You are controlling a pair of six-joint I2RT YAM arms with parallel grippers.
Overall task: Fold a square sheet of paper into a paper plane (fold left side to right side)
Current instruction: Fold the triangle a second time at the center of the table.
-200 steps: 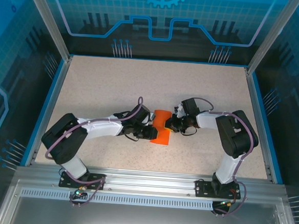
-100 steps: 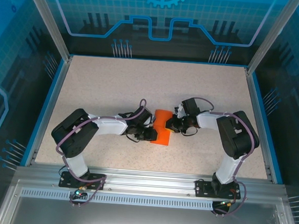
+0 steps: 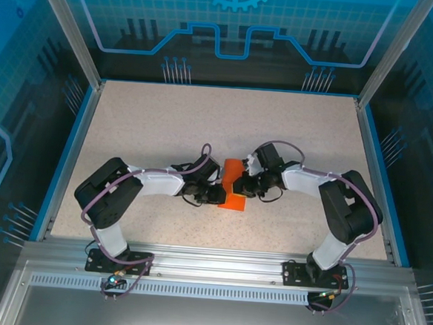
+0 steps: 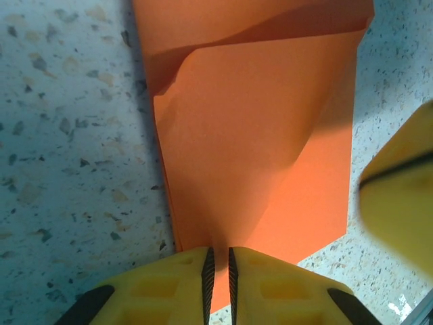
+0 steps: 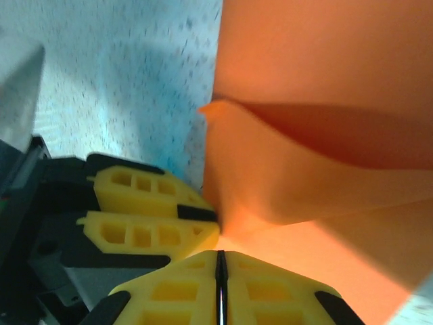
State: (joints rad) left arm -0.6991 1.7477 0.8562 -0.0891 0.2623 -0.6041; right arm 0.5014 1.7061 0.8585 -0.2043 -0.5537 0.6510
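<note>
- Pinching the orange sheet of paper (image 4: 257,156) with the left gripper (image 4: 218,252), jaws nearly shut on its near edge.
- Moving above the same sheet with the right gripper (image 5: 220,254), jaws pressed tight together, paper puffing up just ahead.
- Sheet right between both grippers, their tips close together.
- Lots of bare table (image 3: 205,117) beyond the grippers and out to both sides, blue rim (image 3: 69,159) well away from them.

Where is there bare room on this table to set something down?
Bare: the table's far half up to its back edge, and the near strip between the arm bases. Crowded: centre, where left arm and right arm work on the orange paper.
</note>
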